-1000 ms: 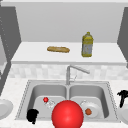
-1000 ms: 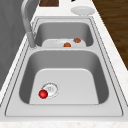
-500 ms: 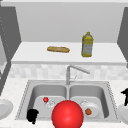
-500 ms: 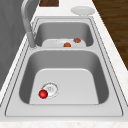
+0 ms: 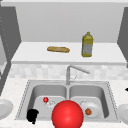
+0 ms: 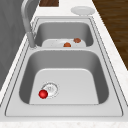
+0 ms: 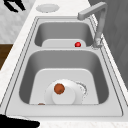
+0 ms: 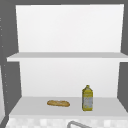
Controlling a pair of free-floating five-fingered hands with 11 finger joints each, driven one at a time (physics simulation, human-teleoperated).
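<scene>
My left hand (image 5: 32, 115) hovers over the front left corner of the sink (image 5: 25, 100), holding nothing. In the right side view the left hand (image 7: 15, 5) is at the far end, its fingers looking straight. My right hand (image 5: 126, 89) is a sliver at the picture's right edge, beside the sink and above the counter. It is the dark shape (image 7: 17, 123) along the bottom of the right side view. A small red ball (image 5: 45, 99) (image 6: 43, 94) lies by the left basin's drain. The right basin holds a white plate (image 7: 72, 96) with a brown piece (image 7: 59, 88) on it.
A large red sphere (image 5: 67, 115) sits at the sink's front middle. The faucet (image 5: 75, 70) stands behind the divider. White plates rest on the counter at left (image 5: 4, 108) and right (image 5: 123, 112). The shelf above holds a bread loaf (image 5: 58, 49) and a yellow bottle (image 5: 87, 45).
My right hand has drifted right and a little up, to the picture's edge. The left hand and the things in the sink have not moved.
</scene>
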